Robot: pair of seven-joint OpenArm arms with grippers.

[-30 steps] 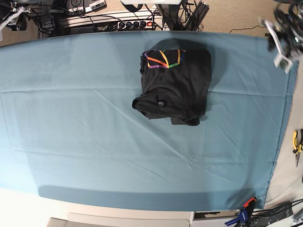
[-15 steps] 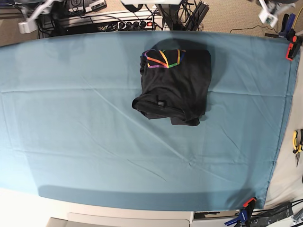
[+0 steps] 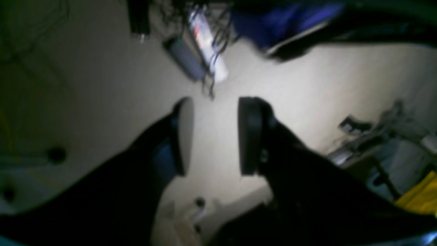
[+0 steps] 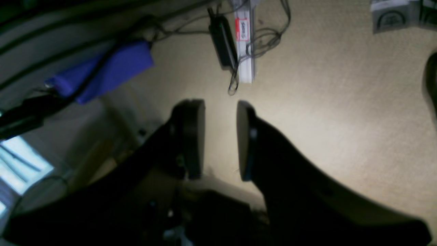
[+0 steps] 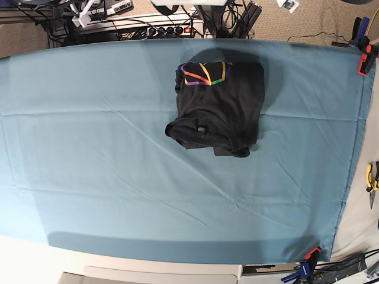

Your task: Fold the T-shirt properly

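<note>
The black T-shirt lies folded into a compact bundle on the teal cloth, at the far middle of the table. Its rainbow line print faces up at the far edge, and the near edge is bunched and uneven. My left gripper is open and empty, off the table and looking at beige floor. My right gripper is open with a narrow gap, empty, also over the floor. Neither wrist view shows the T-shirt. In the base view only small bits of the arms show at the top edge.
A power strip and cables lie behind the table's far edge. A red clamp holds the cloth at the far right, and another clamp at the near right. Yellow pliers lie off the cloth on the right.
Both arms have drawn back past the far edge, almost out of the base view. The T-shirt has not moved.
</note>
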